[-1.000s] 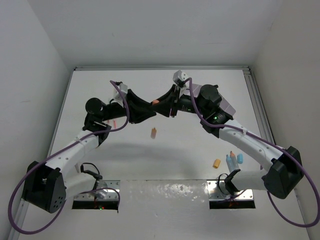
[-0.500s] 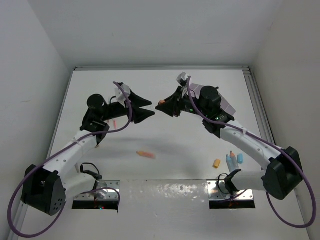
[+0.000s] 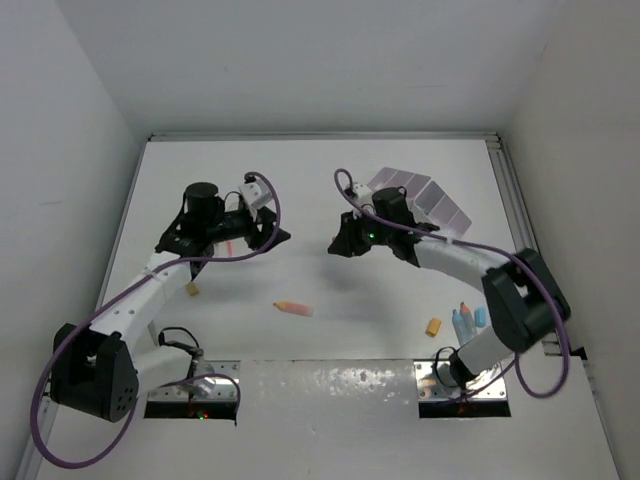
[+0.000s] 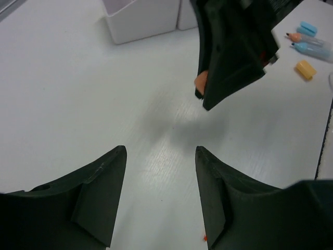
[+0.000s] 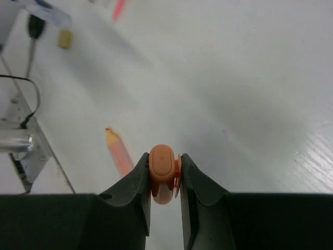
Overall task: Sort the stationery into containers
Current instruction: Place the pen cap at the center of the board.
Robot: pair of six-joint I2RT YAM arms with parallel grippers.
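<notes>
White tabletop (image 3: pixel 400 290), left gripper (image 4: pixel 161 152) spread and empty, right gripper (image 5: pixel 164 159) pinching a small orange piece (image 5: pixel 162 177) — orange pencil (image 3: pixel 292 308) lying flat nearby, white organiser (image 3: pixel 420 195) behind.

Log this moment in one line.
left pincer: open, empty | right pincer: shut on orange piece | orange pencil: lying loose on table

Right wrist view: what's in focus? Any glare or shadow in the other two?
Right wrist: the held orange piece is fairly sharp, while the pencil lying beneath it is blurred. Left wrist: one soft shadow on the table, no glare. Top external: bright glare on the metal plate at the near edge.
</notes>
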